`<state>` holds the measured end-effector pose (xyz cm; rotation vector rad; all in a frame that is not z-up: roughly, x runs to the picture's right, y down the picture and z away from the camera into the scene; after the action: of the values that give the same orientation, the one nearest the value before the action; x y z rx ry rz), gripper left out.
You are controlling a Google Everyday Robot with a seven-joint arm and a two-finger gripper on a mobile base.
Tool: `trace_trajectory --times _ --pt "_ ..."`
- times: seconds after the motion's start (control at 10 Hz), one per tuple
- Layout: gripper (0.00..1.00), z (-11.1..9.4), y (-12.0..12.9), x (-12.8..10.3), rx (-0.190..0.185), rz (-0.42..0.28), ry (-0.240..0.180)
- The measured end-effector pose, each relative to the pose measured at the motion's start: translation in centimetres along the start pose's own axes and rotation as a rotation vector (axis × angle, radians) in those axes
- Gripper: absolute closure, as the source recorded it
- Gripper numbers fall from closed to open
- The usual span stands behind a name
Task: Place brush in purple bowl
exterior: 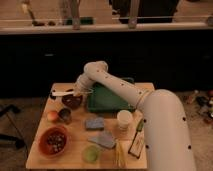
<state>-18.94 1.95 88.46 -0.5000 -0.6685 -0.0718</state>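
Observation:
The purple bowl (71, 102) sits at the table's far left, dark and small. The brush (62, 93) lies level just above the bowl's rim. Its whitish handle sticks out to the left past the bowl. My gripper (79, 91) is at the brush's middle, over the right side of the bowl, and looks shut on the brush. The arm reaches in from the right across the green tray (107, 98).
On the wooden table (37, 155) are an orange-red bowl (54, 141) with food, a small light-green bowl (91, 153), an orange fruit (52, 116), a metal cup (65, 115), a blue sponge (94, 123), a grey cloth (105, 139), a white cup (124, 120) and a green-handled tool (137, 136).

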Motion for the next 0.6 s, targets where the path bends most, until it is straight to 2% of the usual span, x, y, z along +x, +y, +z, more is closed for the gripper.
trace_trajectory --times 0.2,0.3,0.4,0.5,0.6 --pt "0.99 0.9 0.1 -0.5 -0.040 -0.011 -0.011" --pt "0.95 1.2 0.1 -0.6 -0.053 -0.009 -0.013" --pt "0.86 1.6 0.1 -0.7 -0.062 -0.003 -0.017" --pt "0.73 1.8 0.2 -0.2 -0.072 0.012 -0.019" --pt "0.67 1.9 0.2 0.1 -0.074 0.020 -0.020"
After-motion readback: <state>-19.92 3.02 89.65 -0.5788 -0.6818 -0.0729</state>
